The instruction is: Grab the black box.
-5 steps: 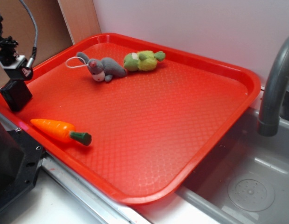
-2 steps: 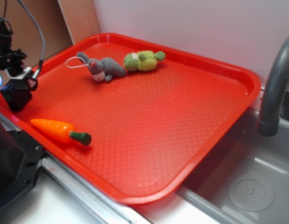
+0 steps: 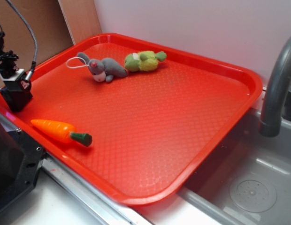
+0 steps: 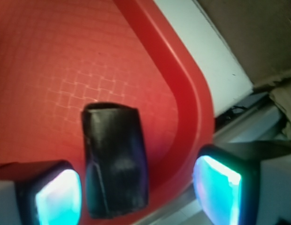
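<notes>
The black box [image 3: 15, 99] stands in the near left corner of the red tray [image 3: 150, 122], close to the rim. My gripper [image 3: 12, 85] hangs right above it at the left edge of the exterior view. From the wrist, the black box [image 4: 115, 159] lies between my two glowing fingertips [image 4: 58, 197], closer to the left one and touching neither. The gripper [image 4: 138, 192] is open, with the right fingertip over the tray's rim [image 4: 192, 93].
An orange toy carrot [image 3: 61, 131] lies just in front of the box. A grey plush rabbit [image 3: 103, 68] and a green plush [image 3: 144, 61] lie at the tray's far side. A black machine body [image 3: 14, 164] is at lower left, a grey faucet [image 3: 277, 84] and sink [image 3: 253, 187] at right.
The gripper has come down a little and settled straight over the black box. The box and the toys have not moved.
</notes>
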`<state>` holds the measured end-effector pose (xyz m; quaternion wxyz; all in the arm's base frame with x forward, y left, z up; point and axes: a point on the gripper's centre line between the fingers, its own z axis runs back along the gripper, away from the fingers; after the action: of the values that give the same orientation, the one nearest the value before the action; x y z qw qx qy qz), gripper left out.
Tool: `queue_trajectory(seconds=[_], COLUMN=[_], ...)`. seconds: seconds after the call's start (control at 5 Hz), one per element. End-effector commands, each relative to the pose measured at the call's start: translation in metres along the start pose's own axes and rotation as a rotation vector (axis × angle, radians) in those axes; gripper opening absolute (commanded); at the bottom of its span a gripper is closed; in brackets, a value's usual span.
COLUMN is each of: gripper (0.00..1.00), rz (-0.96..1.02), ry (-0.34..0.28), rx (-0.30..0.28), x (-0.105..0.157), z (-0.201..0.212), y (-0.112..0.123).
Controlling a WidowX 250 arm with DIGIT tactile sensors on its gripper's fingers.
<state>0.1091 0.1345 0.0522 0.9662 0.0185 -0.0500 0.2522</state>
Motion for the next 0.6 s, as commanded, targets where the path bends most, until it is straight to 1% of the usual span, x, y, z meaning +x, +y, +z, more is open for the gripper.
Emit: queue_trajectory(seconds=[0.0, 0.2, 0.4], gripper=[1.00, 0.00, 0.00], rz=[-0.077, -0.066, -0.135], ry=[0.036, 0.049, 0.015], rx=[-0.042, -0.025, -0.009], x=[0.008, 0.008, 0.017], z=[-0.018, -0.017, 0.003], y=[-0.002, -0.004, -0.022])
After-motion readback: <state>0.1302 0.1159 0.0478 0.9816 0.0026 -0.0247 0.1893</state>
